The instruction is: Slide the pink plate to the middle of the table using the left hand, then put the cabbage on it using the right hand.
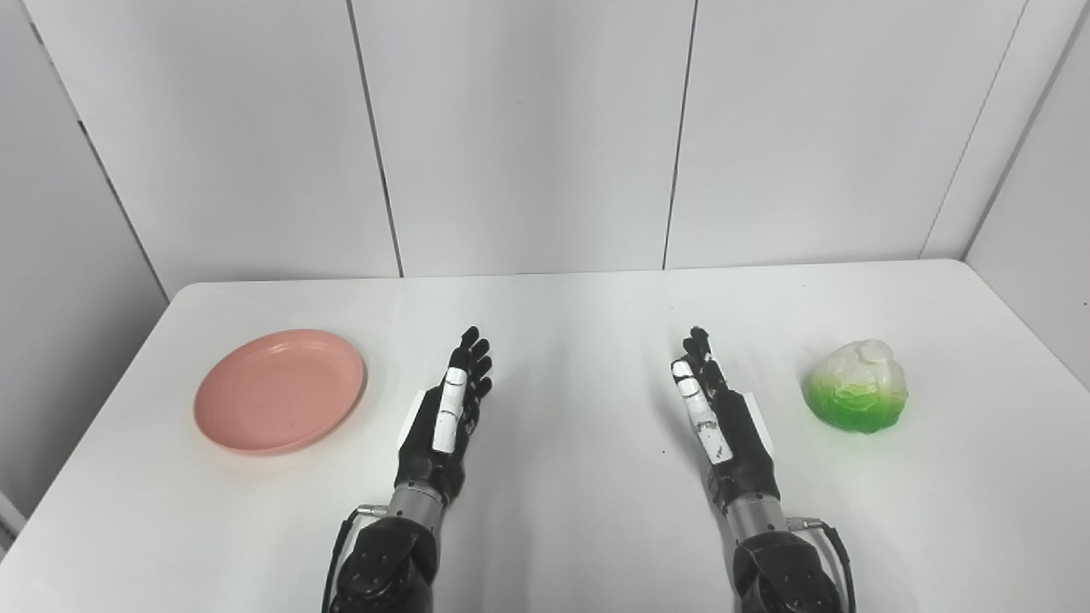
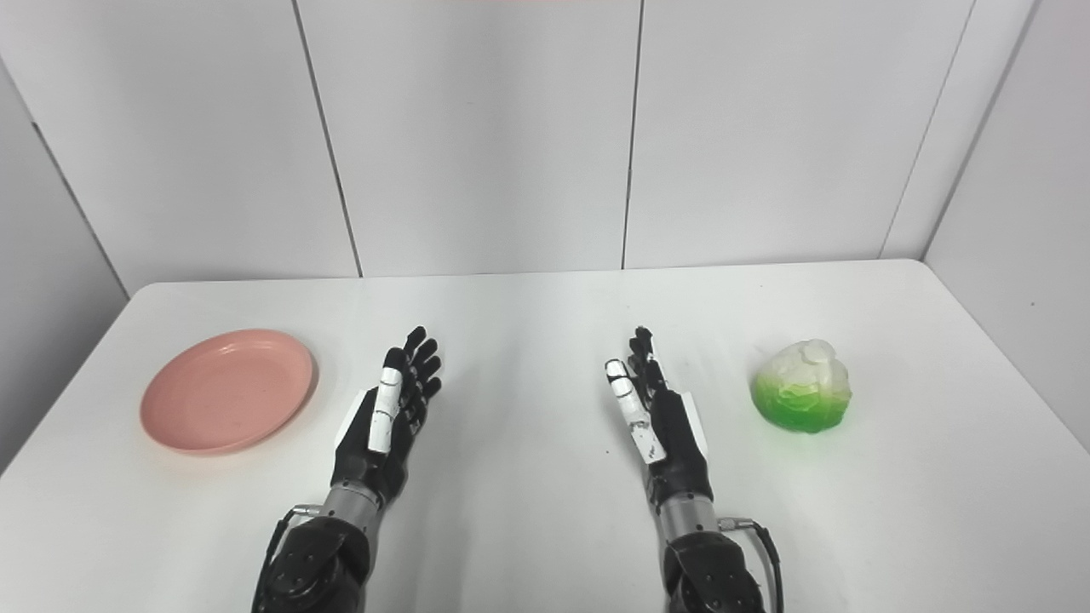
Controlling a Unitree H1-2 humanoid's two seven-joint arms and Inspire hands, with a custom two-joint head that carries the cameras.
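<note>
With both the left hand (image 1: 447,417) and right hand (image 1: 715,413) spread and empty at lower centre, the plate (image 1: 280,390) at left should be hooked by its near rim and dragged flat toward frame centre, the cabbage (image 1: 857,386) at right being left untouched.

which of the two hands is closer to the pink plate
The left hand: it sits just beside the pink plate, while the right hand is nearer the cabbage.
</note>
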